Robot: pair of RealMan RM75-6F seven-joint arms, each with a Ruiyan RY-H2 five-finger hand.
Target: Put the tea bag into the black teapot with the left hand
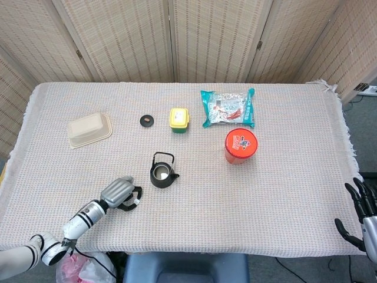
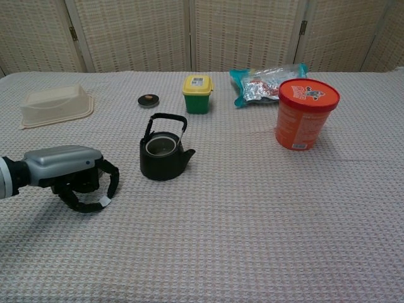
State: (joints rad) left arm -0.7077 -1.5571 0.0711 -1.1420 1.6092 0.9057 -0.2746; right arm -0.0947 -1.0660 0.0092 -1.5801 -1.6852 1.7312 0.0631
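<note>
We see the left hand [image 2: 69,177] low on the counter [image 2: 252,227], its fingers curled around and pinching the small white tea bag [image 2: 105,202], just left of the open black teapot [image 2: 163,156]. At the counter's far right edge, the right hand [image 1: 360,219] hangs with fingers spread, holding nothing.

Table [image 1: 283,194] covered by pale woven cloth, fringe at side edges. Black teapot [image 1: 162,171] lidless, near middle, handle upright. Small black lid [image 1: 146,120] further back, apart from teapot. Yellow-lidded green box [image 1: 179,119] just right of lid. Cream clamshell container [image 1: 89,130] at back left. Teal snack packet [image 1: 227,108] lying flat at back right; orange tub [image 1: 241,145] standing just in front of it.
</note>
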